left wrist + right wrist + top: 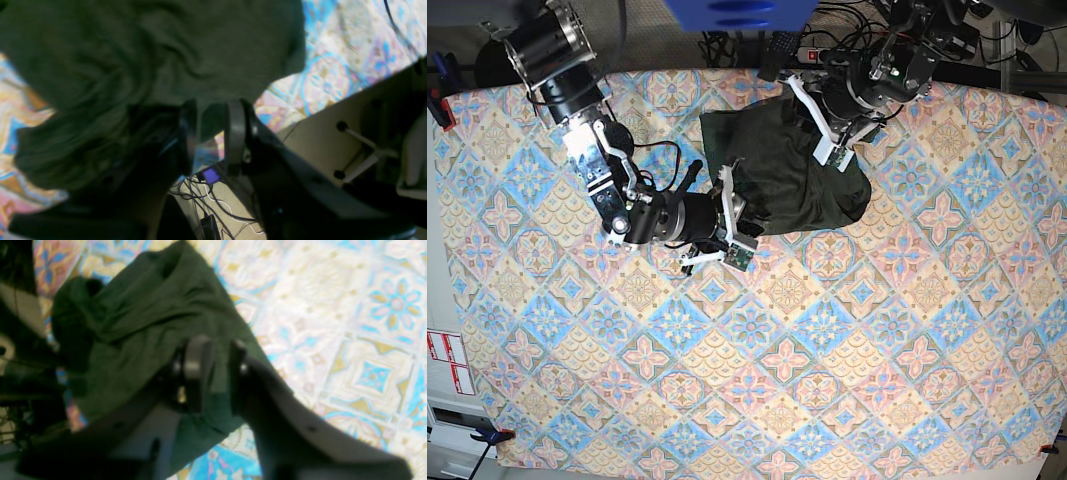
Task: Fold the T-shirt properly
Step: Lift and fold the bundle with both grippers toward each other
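T-shirt [792,175] lies bunched near the bench's [907,330] far edge. Thin, limp knit; likely light, prone to sag. Best taken at hem corners. Left claw [210,133] slightly apart, empty; right claw [218,373] closing at its edge.

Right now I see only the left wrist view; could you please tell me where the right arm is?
Observer: The right fingers are at the shirt, on the edge opposite your arm.
Operator: Is there fabric between them?
Observer: The right wrist view shows green fabric in the gap. I cannot tell whether it is pinched.
Operator: How does the shirt lie overall?
Observer: It is bunched in a heap, not spread flat, on the side of the table where the arms are mounted.
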Controlling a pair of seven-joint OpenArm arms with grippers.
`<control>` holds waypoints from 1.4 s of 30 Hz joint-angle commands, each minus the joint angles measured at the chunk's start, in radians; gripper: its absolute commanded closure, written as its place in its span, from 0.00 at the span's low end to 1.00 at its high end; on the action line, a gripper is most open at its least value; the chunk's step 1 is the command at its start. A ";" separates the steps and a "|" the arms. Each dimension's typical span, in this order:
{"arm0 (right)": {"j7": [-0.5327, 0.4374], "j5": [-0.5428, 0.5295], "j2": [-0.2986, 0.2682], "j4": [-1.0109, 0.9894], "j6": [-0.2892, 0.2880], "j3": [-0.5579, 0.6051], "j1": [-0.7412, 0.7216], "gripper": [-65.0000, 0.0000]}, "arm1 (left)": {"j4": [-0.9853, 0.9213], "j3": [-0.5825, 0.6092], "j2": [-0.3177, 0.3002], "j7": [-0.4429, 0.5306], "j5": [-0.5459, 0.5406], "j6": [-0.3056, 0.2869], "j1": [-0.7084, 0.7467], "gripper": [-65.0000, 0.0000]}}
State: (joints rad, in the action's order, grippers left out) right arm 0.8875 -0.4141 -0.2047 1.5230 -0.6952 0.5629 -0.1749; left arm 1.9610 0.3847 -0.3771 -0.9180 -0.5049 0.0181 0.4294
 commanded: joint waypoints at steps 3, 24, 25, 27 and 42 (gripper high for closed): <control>-0.015 -0.012 0.052 -0.049 -0.003 0.001 -0.025 0.92 | -0.042 -0.002 -0.001 0.012 -0.007 -0.004 -0.019 0.83; -0.078 0.444 0.267 -0.428 -0.003 -0.005 -0.091 0.94 | -0.211 0.029 0.060 0.012 -0.007 -0.004 -0.099 1.00; -0.084 0.458 0.267 -0.436 -0.003 -0.005 -0.091 0.94 | -0.217 0.024 0.060 0.012 -0.007 -0.004 -0.099 1.00; -0.087 0.475 0.265 -0.448 -0.003 -0.007 -0.102 0.94 | -0.219 0.021 0.060 0.012 -0.005 -0.002 -0.102 1.00; -0.084 0.476 0.083 -0.388 -0.003 -0.120 -0.059 0.94 | -0.318 0.024 0.092 0.012 0.260 -0.002 -0.201 1.00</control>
State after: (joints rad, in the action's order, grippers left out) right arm 0.7589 0.0227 -0.1081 1.1316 -0.7120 0.4458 -0.2310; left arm 1.6459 0.4114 -0.2817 -0.9112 -0.2863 -0.0025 0.2317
